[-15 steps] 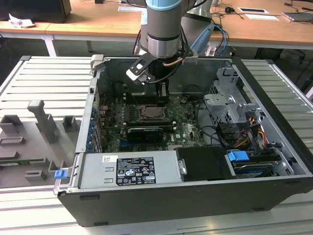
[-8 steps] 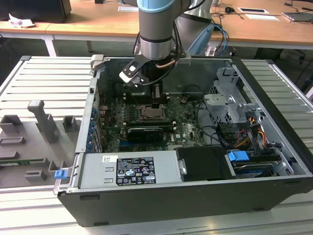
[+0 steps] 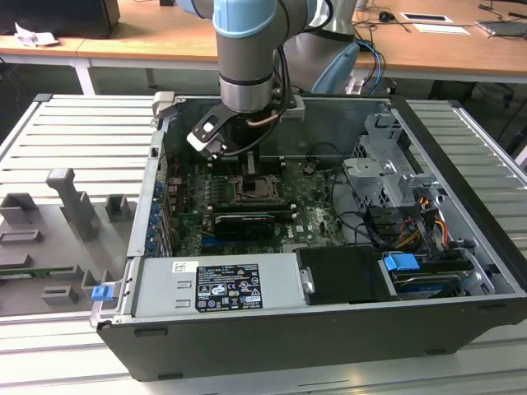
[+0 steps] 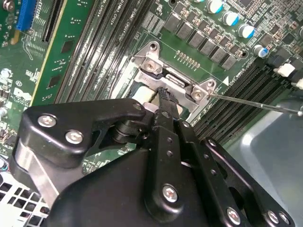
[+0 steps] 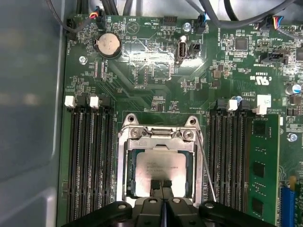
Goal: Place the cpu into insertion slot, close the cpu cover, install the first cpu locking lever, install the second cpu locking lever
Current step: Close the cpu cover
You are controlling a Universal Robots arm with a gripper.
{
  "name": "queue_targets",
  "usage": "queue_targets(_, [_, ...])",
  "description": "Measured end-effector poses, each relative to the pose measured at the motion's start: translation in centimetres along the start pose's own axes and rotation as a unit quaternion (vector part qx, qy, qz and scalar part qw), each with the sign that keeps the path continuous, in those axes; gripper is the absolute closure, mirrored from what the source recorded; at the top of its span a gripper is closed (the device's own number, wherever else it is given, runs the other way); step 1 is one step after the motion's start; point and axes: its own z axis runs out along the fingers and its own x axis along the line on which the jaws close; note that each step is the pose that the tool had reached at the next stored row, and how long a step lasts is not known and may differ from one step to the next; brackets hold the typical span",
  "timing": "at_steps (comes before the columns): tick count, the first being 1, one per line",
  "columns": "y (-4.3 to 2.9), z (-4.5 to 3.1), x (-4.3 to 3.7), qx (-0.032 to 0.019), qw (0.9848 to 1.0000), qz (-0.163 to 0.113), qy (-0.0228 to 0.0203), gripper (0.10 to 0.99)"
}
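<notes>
Placement step is looking nearly done: cpu is lying flat in the insertion slot, gripper is resting its closed fingertips at the chip's edge, lever rod is sticking out loose alongside. Next move is needing a straight, gentle lift-off so the chip isn't shifting

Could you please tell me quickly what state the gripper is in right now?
Gripper: closed, nothing visible between its fingertips, tip just over the pale silver-grey flat square cpu.
</notes>
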Motion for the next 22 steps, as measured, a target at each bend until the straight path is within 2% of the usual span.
queue_targets(3, [0.00,-0.01,0.01,-0.0001,1.0000,0.000,0.0002,0.980])
queue_targets(6, [0.05,-0.95,-0.01,0.0000,1.0000,0.000,0.0000,0.980])
queue_targets(22, [1.15,-0.89,-0.05,0.0007,1.0000,0.000,0.0008,0.980])
